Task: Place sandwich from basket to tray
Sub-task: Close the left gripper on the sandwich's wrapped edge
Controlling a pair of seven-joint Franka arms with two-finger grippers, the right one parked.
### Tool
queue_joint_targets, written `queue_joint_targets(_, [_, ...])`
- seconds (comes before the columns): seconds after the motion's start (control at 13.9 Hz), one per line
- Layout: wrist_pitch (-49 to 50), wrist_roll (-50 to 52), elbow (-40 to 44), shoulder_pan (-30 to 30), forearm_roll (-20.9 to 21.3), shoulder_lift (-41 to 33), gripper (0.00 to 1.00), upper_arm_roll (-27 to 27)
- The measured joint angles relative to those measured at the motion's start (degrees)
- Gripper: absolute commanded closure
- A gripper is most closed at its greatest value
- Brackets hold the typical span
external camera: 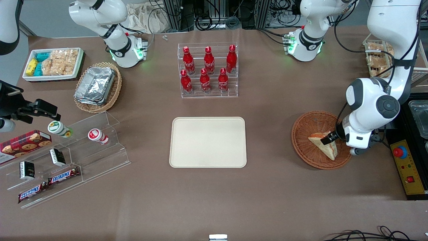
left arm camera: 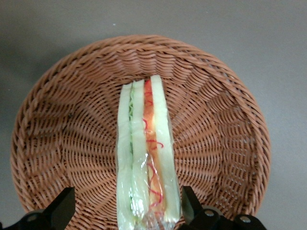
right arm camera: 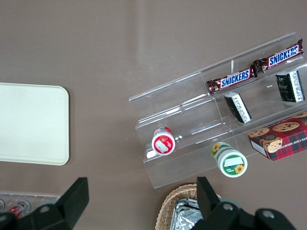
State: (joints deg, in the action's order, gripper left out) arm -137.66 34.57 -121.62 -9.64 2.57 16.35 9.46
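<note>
Hovering point: the left arm's gripper [left arm camera: 125, 211] is hanging low over the basket [external camera: 302, 130], near the middle of it.
Gripper state: the fingers [left arm camera: 62, 207] are standing wide apart, one on each flat side of the sandwich [left arm camera: 146, 158]; one finger is sitting just beside the bread and the other is standing clear of it. Whether the near one is touching the bread, I cannot tell. Nothing is being squeezed.
Sandwich: it is lying in the basket, wrapped in clear film, standing on edge with its cut face turned up toward the wrist camera. The bread layers are showing pale, with a green strip and a red-orange strip between them. In the front view the wedge [external camera: 322, 144] is sitting in the half of the basket toward the working arm.
Basket: the reddish-brown wicker round is resting on the brown table [external camera: 267, 187], well apart from the tray [external camera: 208, 142].
Tray: the cream rectangle is lying flat near the middle of the table, with nothing on it.
Other things: a clear rack of red bottles [external camera: 208, 70] is standing farther from the front camera than the tray, and a clear stepped stand [external camera: 67, 157] with snack bars is sitting toward the parked arm's end.
</note>
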Motion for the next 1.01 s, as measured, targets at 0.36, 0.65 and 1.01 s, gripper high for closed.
queue_joint_targets(0.36, [-0.24, 0.35, -0.45, -0.04, -0.01, 1.49, 0.00, -0.52])
queue_joint_targets(0.65, [-1.48, 3.53, -0.36, 0.28, -0.01, 3.13, 0.00, -0.47])
queue_joint_targets(1.01, [-2.04, 7.97, 1.16, 0.44, 0.00, 3.98, 0.50, -0.28])
